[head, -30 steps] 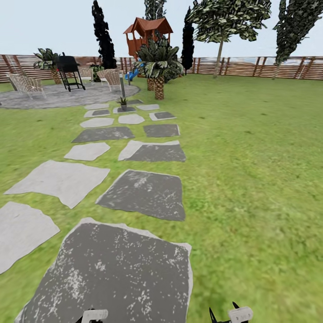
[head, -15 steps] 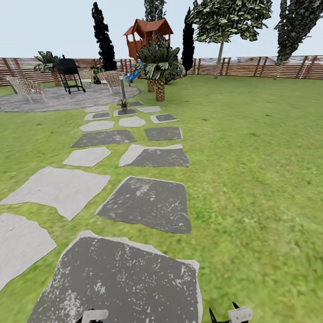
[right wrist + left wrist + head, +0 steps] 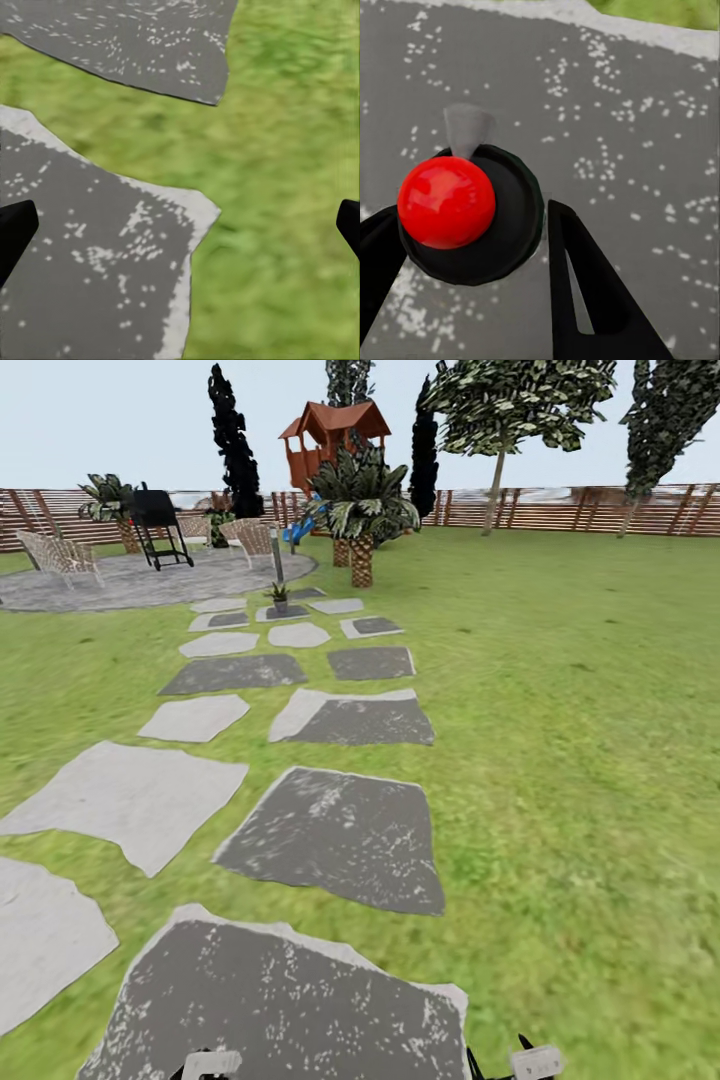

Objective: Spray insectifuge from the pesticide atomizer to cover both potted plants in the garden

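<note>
The garden lawn (image 3: 560,760) stretches ahead, with a path of grey stepping stones (image 3: 335,835) leading to the round paved patio (image 3: 120,580). One small potted plant (image 3: 279,595) stands far off on a stone near the patio's edge. The pesticide atomizer shows plainly in the left wrist view. My left gripper (image 3: 210,1063) and right gripper (image 3: 530,1060) peek in at the bottom edge. In the wrist views the left gripper (image 3: 472,292) holds the pesticide atomizer and the right gripper (image 3: 180,229) stands open with nothing held, over a dark stepping stone (image 3: 90,247).
A palm (image 3: 360,510) stands right of the path's far end. A black grill (image 3: 158,525) and wicker chairs (image 3: 60,555) sit on the patio. A brown slatted fence (image 3: 560,508) closes the back. The atomizer, a red dome on a black disc (image 3: 446,202), is held in the left gripper.
The whole view has slid forward along the path: the stepping stones have shifted down the picture and the patio looks slightly nearer. Both grippers keep their place at the bottom edge.
</note>
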